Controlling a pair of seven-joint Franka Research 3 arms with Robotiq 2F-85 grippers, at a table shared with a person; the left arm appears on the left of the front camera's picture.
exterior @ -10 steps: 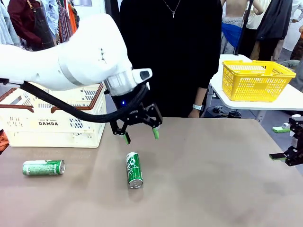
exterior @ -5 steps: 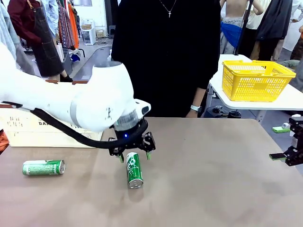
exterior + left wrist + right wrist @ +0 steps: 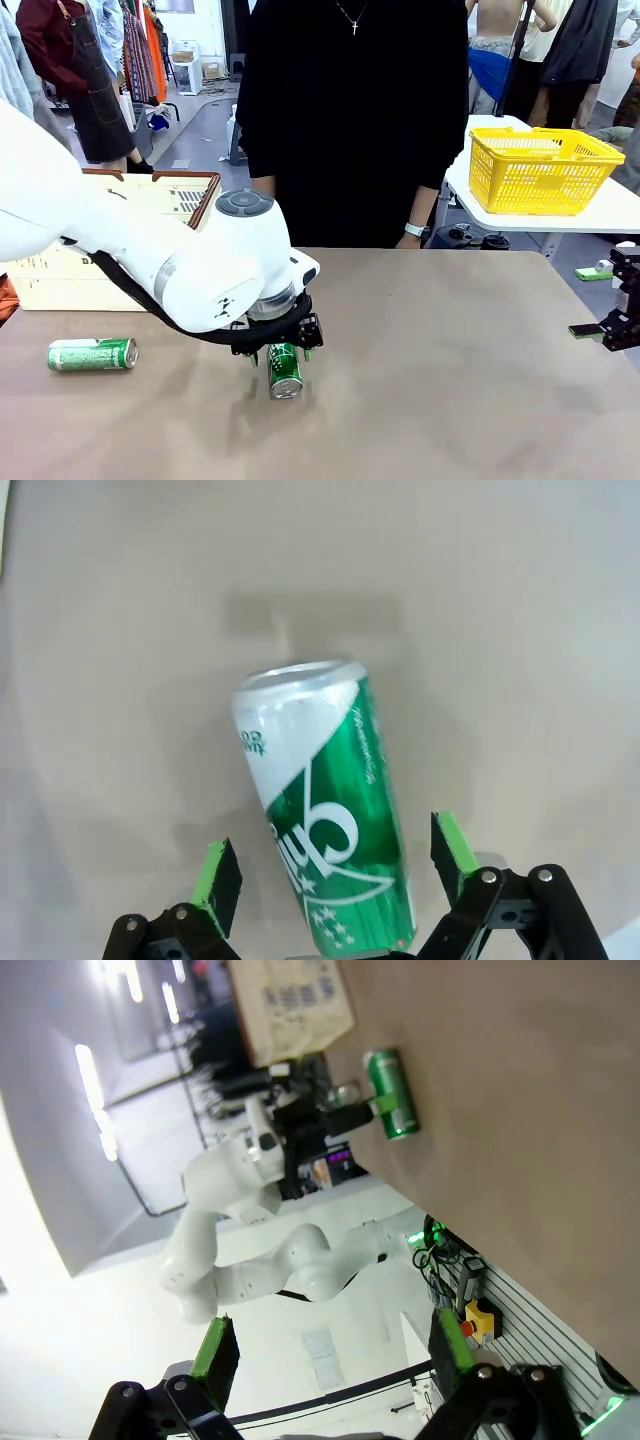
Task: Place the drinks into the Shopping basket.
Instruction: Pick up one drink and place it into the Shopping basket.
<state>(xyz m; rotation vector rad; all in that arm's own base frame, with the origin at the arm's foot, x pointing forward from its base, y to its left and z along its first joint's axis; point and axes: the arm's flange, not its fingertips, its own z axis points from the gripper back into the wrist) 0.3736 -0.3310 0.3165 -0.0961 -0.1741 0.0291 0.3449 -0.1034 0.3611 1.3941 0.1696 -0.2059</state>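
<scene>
1. the nearer green can (image 3: pixel 325 830) lies on its side near the middle of the table (image 3: pixel 470 400), with its silver end toward the robot's side. lying flat, it offers its round flanks to a grasp from above, which looks like the reason the left arm comes straight down on it.
2. the left gripper (image 3: pixel 281 352) sits low over this can with its jaws wide. one green pad stands on each side of the body, and the wrist view shows a gap on both sides, so nothing is gripped yet.
3. the can sits a little skewed between the pads, so i judge that closing may roll or turn it slightly.
4. the left arm is folded forward with its wrist pointing down. its bulk stands in front of the shopping basket (image 3: pixel 60 285), which is at the far left of the table.
5. a second green can (image 3: pixel 92 353) lies on its side at the left, near the basket and apart from the gripper.
6. the right gripper (image 3: pixel 592 302) hangs at the right edge, jaws wide and empty, well apart from both cans.
</scene>
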